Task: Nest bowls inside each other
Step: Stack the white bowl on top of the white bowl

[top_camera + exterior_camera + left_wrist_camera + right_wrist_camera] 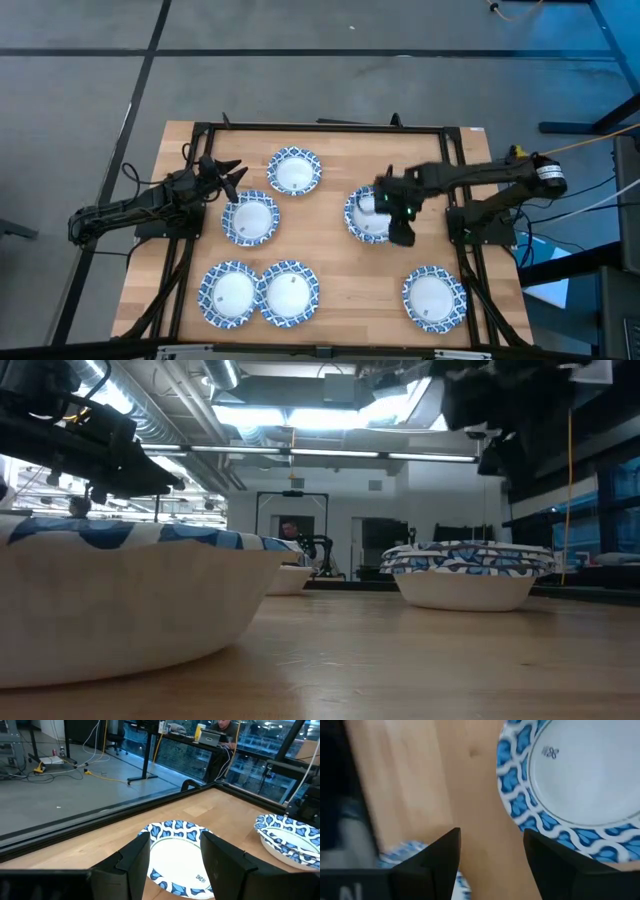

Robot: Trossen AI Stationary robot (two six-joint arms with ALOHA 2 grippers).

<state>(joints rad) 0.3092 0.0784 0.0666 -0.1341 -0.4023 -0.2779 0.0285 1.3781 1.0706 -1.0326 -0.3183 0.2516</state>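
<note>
Wood-topped surface (330, 255) carries six bowl spots; the stack (366, 215) sits centre-right. Bowls are judged light, thin, flexible, best pinched at the rim. Right claw (398, 208), open and empty, hovers there; left claw (232, 180), open, beside another bowl (249, 218).

Matt paper bowls (249, 218), wooden table (340, 260)

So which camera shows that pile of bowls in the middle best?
The low view: the stack shows side-on, with layered rims. The high view has the right arm partly covering it. The left wrist view catches it at the edge; the right wrist view is unclear.
</note>
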